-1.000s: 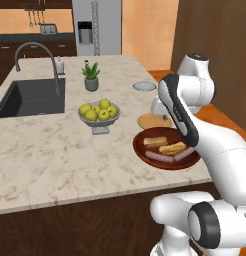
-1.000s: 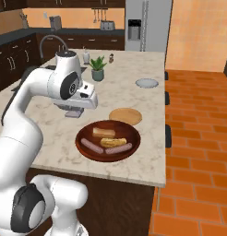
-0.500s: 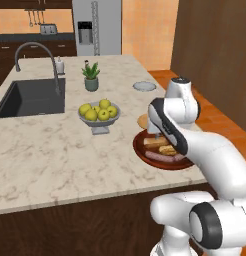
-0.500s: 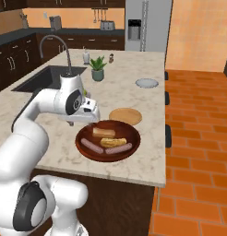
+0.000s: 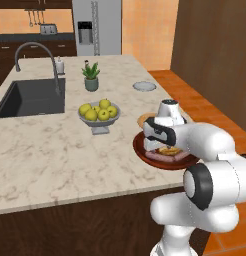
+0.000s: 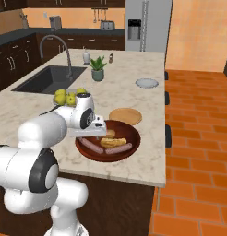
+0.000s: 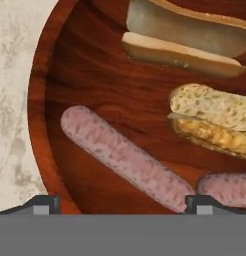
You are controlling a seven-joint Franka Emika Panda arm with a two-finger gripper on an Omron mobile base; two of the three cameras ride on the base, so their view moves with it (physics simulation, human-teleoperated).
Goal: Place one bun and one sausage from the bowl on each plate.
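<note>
**Pincer low over the bowl, both buns and both sausages inside**

The wooden bowl [image 6: 108,145] is the landmark here. It sits near the worktop [image 5: 55,145] edge closest to the robot, and it holds all four food items. In the hand view, one sausage [image 7: 126,158] lies diagonally across the bowl floor, and the second sausage [image 7: 227,189] shows as a rounded end just beside it. Beyond them are the two buns: a split bun [image 7: 212,119] with its golden inside showing, and a paler bun [image 7: 185,35] further toward the far rim.

The pincer [image 7: 122,202] hangs low over the near part of the bowl. Its two dark fingertips [image 7: 45,204] stand wide apart, one above the bowl's rim and the other at the end of the long sausage, with nothing between them. From the base cameras the hand [image 6: 90,126] sits at the bowl's edge on the side toward the fruit.

The tan wooden plate [image 6: 125,116] lies touching or just beside the bowl on its far side, bare. The pale grey plate [image 6: 146,83] is well apart from the bowl, further along the worktop, also bare. A grey pedestal bowl of apples [image 5: 99,113] stands near the bowl toward the sink [image 5: 30,97], and a potted plant [image 5: 91,77] is beyond that.
</note>
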